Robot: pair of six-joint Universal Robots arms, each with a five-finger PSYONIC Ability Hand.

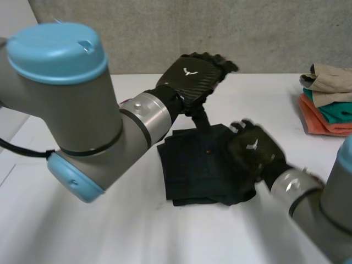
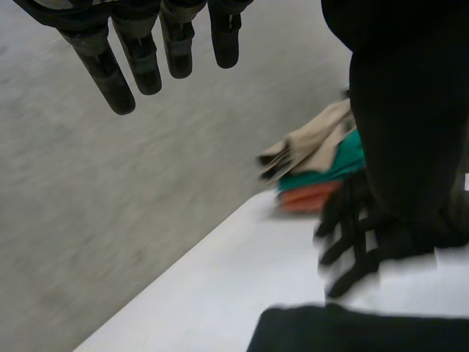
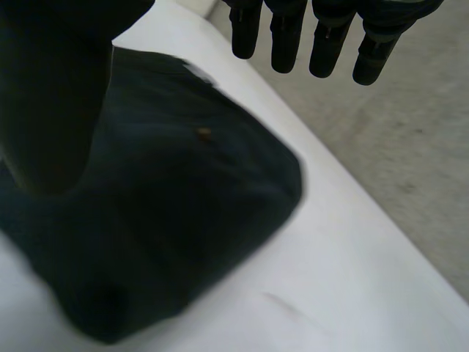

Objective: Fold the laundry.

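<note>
Dark blue cloth [image 1: 201, 165] lies folded on the table [image 1: 137, 231]; the right hand [image 1: 254, 147] sits over its edge, maybe to press it flat, the left hand [image 1: 192, 77] above its far side. Left-hand fingers [image 2: 143, 70] are straight, empty. Right-hand fingers [image 3: 326, 51] too, over the cloth.

The dark cloth [image 1: 193, 165] looks matt, the white table [image 1: 132, 231] smooth.

No words, numbers or brand names can be read anywhere. The only sign is a small white winged mark [image 1: 190, 71], without letters, on the back of the left hand [image 1: 201, 83], and a similar one on the back of the right hand [image 1: 262, 158].
</note>
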